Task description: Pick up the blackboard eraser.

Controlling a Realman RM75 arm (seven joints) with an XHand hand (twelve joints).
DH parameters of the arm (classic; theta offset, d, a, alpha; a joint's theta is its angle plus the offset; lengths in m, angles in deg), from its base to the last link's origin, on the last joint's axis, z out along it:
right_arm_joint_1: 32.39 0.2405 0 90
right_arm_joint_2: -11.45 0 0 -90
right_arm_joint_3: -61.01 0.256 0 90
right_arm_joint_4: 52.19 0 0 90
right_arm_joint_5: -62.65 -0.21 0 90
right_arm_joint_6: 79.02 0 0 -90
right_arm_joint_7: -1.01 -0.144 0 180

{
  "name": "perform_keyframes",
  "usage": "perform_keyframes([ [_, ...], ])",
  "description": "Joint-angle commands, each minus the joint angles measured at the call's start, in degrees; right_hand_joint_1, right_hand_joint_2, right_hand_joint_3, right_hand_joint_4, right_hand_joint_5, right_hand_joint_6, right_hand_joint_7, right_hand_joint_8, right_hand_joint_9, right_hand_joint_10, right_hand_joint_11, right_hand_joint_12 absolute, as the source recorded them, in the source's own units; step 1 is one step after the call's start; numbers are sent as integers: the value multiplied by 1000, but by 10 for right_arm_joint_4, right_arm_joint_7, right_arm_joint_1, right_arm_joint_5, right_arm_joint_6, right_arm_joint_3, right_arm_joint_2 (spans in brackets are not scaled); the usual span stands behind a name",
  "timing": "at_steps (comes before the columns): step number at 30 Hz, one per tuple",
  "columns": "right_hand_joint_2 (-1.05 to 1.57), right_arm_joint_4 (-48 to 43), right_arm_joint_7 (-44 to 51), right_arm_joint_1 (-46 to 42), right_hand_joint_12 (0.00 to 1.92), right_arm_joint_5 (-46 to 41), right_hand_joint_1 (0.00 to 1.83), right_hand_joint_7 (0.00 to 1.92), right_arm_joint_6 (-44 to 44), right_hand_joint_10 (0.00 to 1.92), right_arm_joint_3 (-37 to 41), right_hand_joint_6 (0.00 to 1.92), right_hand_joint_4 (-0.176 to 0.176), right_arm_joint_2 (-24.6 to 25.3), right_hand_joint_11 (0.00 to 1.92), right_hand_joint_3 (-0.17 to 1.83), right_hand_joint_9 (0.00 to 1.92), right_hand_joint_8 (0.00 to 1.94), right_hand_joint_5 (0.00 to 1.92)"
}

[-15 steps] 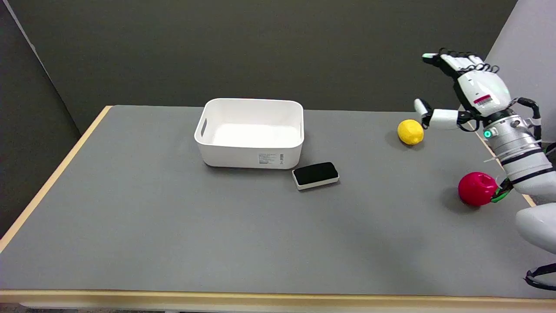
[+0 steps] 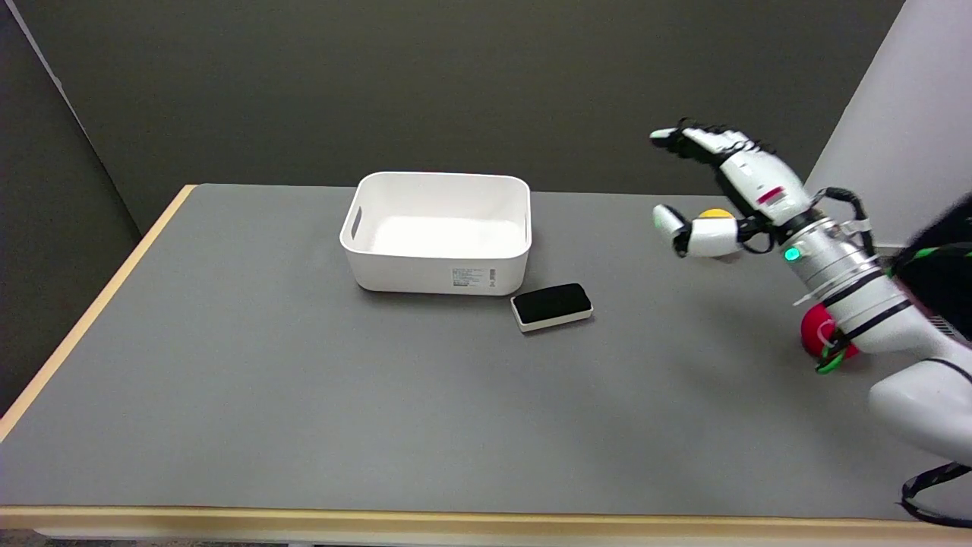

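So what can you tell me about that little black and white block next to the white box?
That is the blackboard eraser. It is a small rounded rectangle with a dark black top that looks soft, like felt, sitting on a white base that looks like plastic. It lies flat on the grey table, turned slightly askew, just off the front right corner of the white bin, close to it but seemingly not touching. Nothing holds it: the robot's right hand is up in the air off to the right, fingers spread.
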Motion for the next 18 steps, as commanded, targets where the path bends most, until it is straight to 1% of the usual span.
perform_keyframes([
  [1, 599, -94, 23, -2, 1126, 13, 550, 327, -71, 708, -64, 483, 82, 49, 100, 997, 258, 408, 217],
  [12, 601, -98, 23, 4, 1125, 17, 572, 325, -70, 709, -81, 481, 77, 43, 90, 996, 250, 402, 218],
  [18, 601, -100, 23, 22, 1126, 31, 576, 325, -90, 710, -106, 481, 77, 37, 90, 996, 250, 402, 219],
])
